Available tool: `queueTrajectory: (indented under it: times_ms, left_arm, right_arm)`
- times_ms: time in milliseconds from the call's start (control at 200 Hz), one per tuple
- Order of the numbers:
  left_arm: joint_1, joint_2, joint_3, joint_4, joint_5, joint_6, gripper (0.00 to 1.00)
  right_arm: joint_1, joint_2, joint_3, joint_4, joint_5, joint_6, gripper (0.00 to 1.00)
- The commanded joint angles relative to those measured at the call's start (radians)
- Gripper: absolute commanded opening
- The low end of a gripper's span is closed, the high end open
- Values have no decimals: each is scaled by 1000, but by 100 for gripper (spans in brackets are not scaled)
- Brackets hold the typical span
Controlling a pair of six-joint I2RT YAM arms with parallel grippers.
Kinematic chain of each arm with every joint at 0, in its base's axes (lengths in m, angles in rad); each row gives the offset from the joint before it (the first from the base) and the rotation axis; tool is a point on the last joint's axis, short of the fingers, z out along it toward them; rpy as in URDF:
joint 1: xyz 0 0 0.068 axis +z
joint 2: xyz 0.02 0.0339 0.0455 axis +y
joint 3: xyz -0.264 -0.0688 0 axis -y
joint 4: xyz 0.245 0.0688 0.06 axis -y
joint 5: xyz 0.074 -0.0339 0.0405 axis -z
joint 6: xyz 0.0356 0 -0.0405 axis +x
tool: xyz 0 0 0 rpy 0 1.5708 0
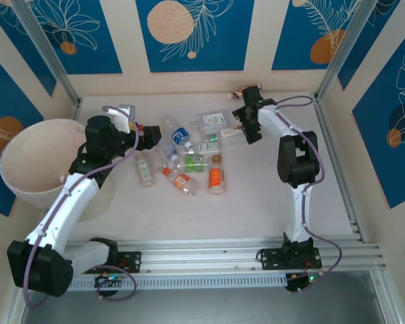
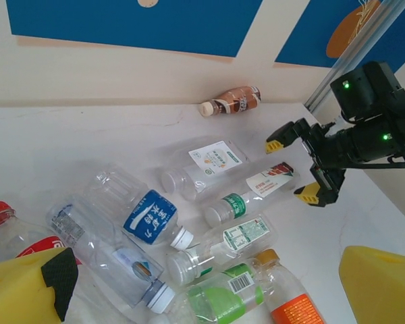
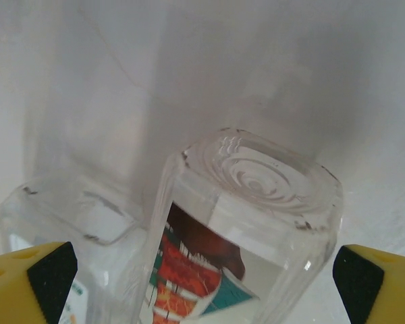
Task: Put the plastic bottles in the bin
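The bin (image 1: 27, 182) stands just behind and left of the left gripper (image 1: 146, 135), whose jaws are spread wide and grip nothing. The bottles (image 1: 192, 162) lie scattered directly ahead of it and to its right. Beyond them the right gripper (image 2: 293, 169) is also spread wide, with the base of a red-label bottle (image 3: 250, 223) between its fingers, unclamped. A brown bottle (image 2: 233, 100) lies behind it.
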Motion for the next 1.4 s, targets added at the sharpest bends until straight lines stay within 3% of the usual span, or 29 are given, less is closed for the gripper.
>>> queueTrajectory:
  times_ms: [0, 140, 255, 450, 565, 710, 870, 1045, 1260, 1395]
  left_arm:
    - [-12, -17, -10, 15, -14, 40, 100]
    - [-10, -15, -20, 25, -12, 34, 100]
    - [-12, -12, -23, 31, -5, 22, 100]
    - [-32, 37, 16, 13, 112, 4, 100]
    - [-85, 62, 45, 9, 127, 15, 100]
    - [-133, 89, 72, 14, 164, 25, 100]
    - [-182, 140, 119, 11, 229, 48, 100]
    - [-235, 234, 203, -33, 208, 93, 100]
    - [-255, 339, 301, -70, 229, 151, 100]
    - [-269, 405, 380, -148, 149, 208, 100]
  right_arm:
    - [-1, 62, 40, -92, 13, 57, 100]
    - [-4, 127, 127, -145, 16, 17, 96]
    - [-11, 92, 62, -78, 19, 21, 84]
    - [-5, -117, -141, 146, 90, -97, 67]
    - [23, -300, -298, 357, 134, -322, 60]
    - [97, -495, -457, 587, 155, -609, 59]
    - [175, -607, -530, 720, 2, -743, 59]
    - [273, -641, -519, 760, -149, -778, 60]
    - [335, -618, -462, 694, -219, -743, 61]
    - [350, -617, -442, 659, -232, -712, 61]
